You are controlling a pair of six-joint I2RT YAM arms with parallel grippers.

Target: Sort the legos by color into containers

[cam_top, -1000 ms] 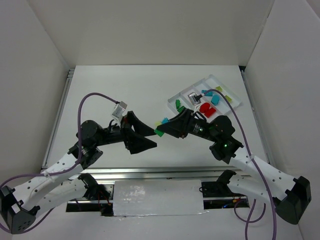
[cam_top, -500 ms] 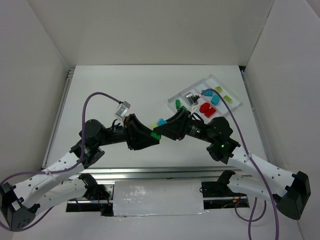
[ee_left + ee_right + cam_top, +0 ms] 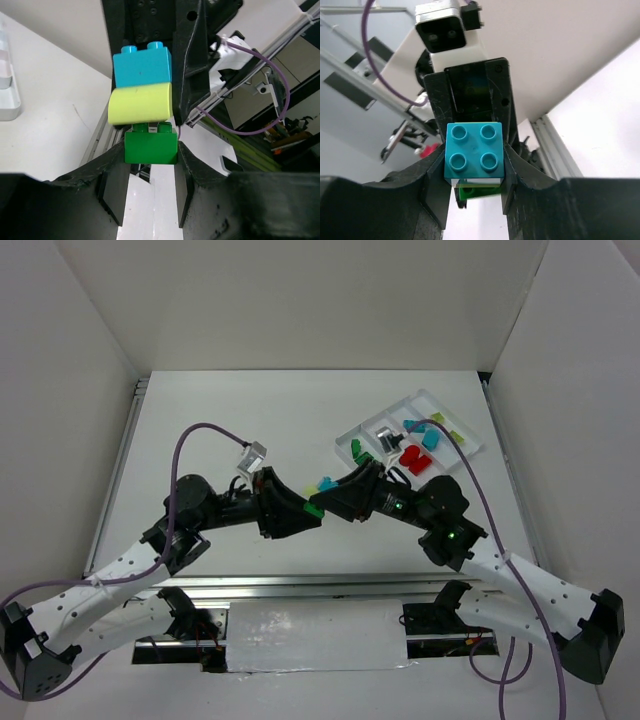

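My left jaws [image 3: 150, 165] are clenched on the green brick [image 3: 151, 150], one pad on each flank. My right jaws [image 3: 474, 167] are clenched the same way on the cyan brick [image 3: 474, 152]. Between the two sits the rounded lime brick [image 3: 141, 103], so all three are in one short stack with the green end coming off, and I hold it by both ends.

The stack's long axis runs from one set of jaws straight to the other. In the top view that is a slant from the green end [image 3: 313, 508] at near left to the cyan end [image 3: 325, 483] at far right. It seems to hang above the worktop [image 3: 250, 410], near its middle, well apart from the tray [image 3: 400, 407] at far right. My right arm is the nearer one to the tray. As I judge it, the present move is a pull along that axis, each end drawn back toward its own arm.

The left wrist view shows the stack side-on, with all three colours and both seams. It shows the seam between green and lime giving first. The right wrist view looks down on the cyan studs, with only a sliver of green [image 3: 477, 191] below and the lime brick almost hidden. From above, the bricks are mere specks between my two black wrists.
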